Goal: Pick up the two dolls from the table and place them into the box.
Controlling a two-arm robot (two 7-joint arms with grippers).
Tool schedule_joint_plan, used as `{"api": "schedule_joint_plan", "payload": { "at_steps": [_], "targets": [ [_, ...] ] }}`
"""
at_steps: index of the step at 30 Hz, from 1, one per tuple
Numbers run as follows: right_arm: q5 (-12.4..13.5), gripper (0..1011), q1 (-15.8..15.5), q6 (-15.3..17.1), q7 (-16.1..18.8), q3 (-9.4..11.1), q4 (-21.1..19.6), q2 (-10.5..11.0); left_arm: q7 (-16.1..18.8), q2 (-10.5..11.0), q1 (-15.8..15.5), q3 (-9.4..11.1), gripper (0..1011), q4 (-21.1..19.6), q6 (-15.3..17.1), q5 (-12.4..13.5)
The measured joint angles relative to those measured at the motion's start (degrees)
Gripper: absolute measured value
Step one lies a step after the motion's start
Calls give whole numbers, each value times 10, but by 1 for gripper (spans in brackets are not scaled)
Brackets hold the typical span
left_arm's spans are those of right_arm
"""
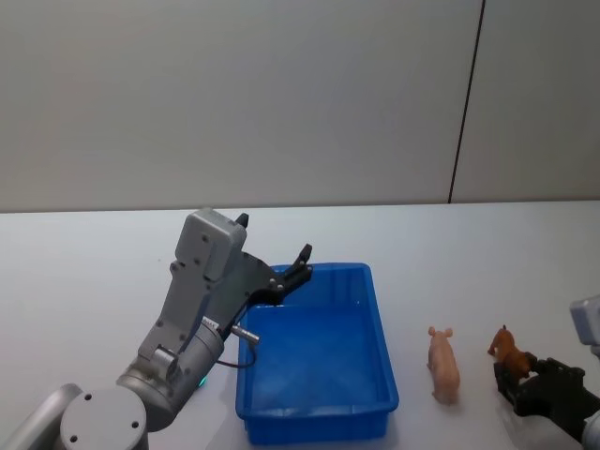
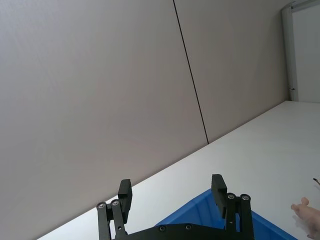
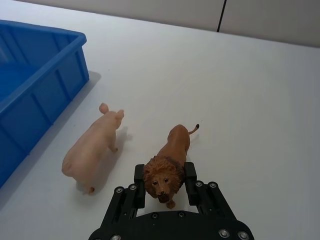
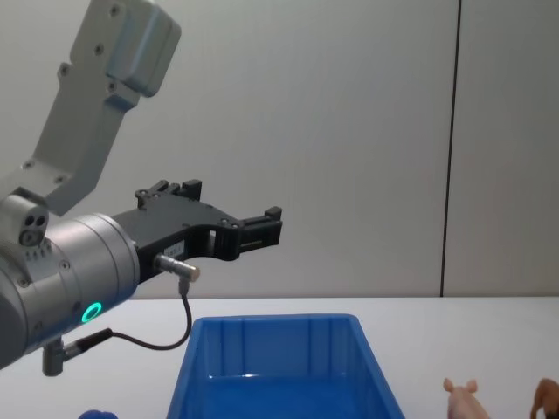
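Note:
A brown lion doll [image 3: 176,144] stands on the white table [image 1: 94,281], right of the blue box [image 1: 382,337]. My right gripper [image 3: 164,176] is shut on the lion, its fingers pressed against both sides of the mane. In the head view this gripper [image 1: 514,373] is low at the right, with the lion [image 1: 504,345] at its tips. A pale pink pig doll [image 3: 92,147] lies between the lion and the box, also pig [image 1: 443,366]. My left gripper [image 2: 171,192] hangs open and empty above the box [image 2: 200,215], and shows as left gripper [image 4: 266,223] high over the box rim [image 4: 271,321].
A grey wall with a dark vertical seam [image 1: 466,103] stands behind the table. A small round blue thing [image 4: 96,414] peeks in at the chest view's lower left edge. Bare tabletop stretches behind the box and to its left.

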Motion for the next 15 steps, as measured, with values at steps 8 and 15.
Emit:
{"api": "schedule_joint_plan", "payload": {
  "at_steps": [8, 15],
  "targets": [
    [-18, 439, 0, -23, -15, -2, -19, -2, 0, 0, 0, 0, 1001, 0, 0, 0],
    [-33, 439, 6, -41, -16, -4, -45, -7, 0, 0, 0, 0, 1001, 0, 0, 0]
  ]
}}
